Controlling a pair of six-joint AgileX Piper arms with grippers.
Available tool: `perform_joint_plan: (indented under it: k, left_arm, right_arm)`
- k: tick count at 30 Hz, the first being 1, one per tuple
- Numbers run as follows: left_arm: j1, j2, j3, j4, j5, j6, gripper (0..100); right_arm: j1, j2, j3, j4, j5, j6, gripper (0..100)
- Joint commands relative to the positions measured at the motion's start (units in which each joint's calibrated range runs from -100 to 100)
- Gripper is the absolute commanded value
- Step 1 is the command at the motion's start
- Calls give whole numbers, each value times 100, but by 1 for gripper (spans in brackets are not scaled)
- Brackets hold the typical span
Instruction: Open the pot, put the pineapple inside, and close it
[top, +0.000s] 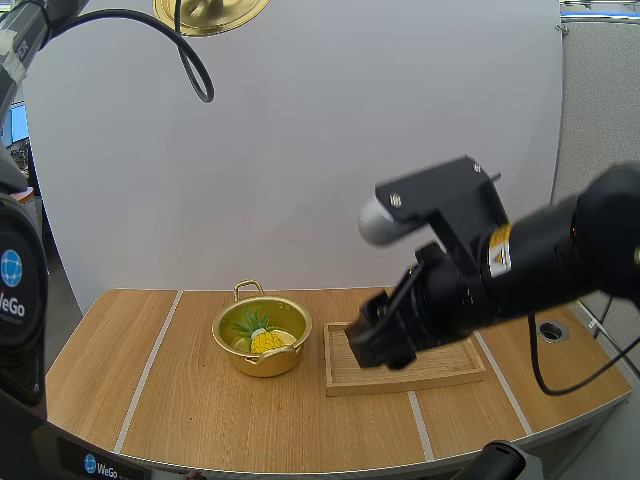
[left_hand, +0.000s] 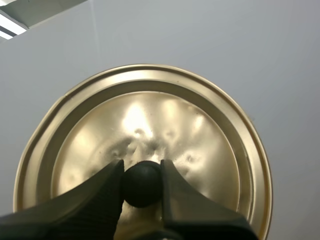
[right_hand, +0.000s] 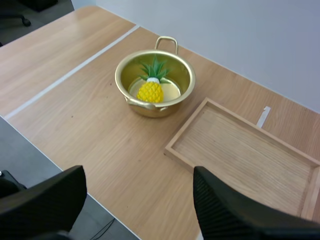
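The gold pot (top: 262, 337) stands open on the table with the yellow pineapple (top: 268, 339) lying inside it. Its gold lid (top: 210, 12) hangs high above the table. In the left wrist view my left gripper (left_hand: 142, 170) is shut on the lid's black knob (left_hand: 142, 184), with the lid (left_hand: 145, 130) spread behind it. My right gripper (top: 378, 340) hovers over the near left part of the wooden tray (top: 440, 372), to the right of the pot. Its fingers (right_hand: 45, 197) stand wide apart with nothing between them.
The wooden tray (right_hand: 245, 155) lies just right of the pot and holds nothing. Pale stripes run across the table (top: 120, 360). A round hole (top: 552, 331) sits near the table's right edge. My left arm's base (top: 15, 290) rises at the left.
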Motion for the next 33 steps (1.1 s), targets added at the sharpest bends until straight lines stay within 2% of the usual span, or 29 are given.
perform_joint_plan:
  k: [1,12,13,16,18,23,33]
  left_arm:
    - [14,-1,-42,-23,-197,-68,0]
    - [14,-1,-42,-23,-197,-68,0]
    - [14,-1,-42,-23,-197,-68,0]
    - [14,-1,-42,-23,-197,-68,0]
    - [14,-1,-42,-23,-197,-68,0]
    - [14,-1,-42,-23,-197,-68,0]
    - [14,-1,-42,-23,-197,-68,0]
  right_arm:
    - [4,-208,304,-72,0,59,100]
    - [-205,-563,918,-72,0,85,100]
    - [-213,-581,935,-32,0,85,90]
    - [-238,-585,935,116,0,85,39]
    - [-252,-585,935,198,0,85,0]
    - [-270,-585,935,12,0,85,0]
    - [-270,-585,935,70,0,85,0]
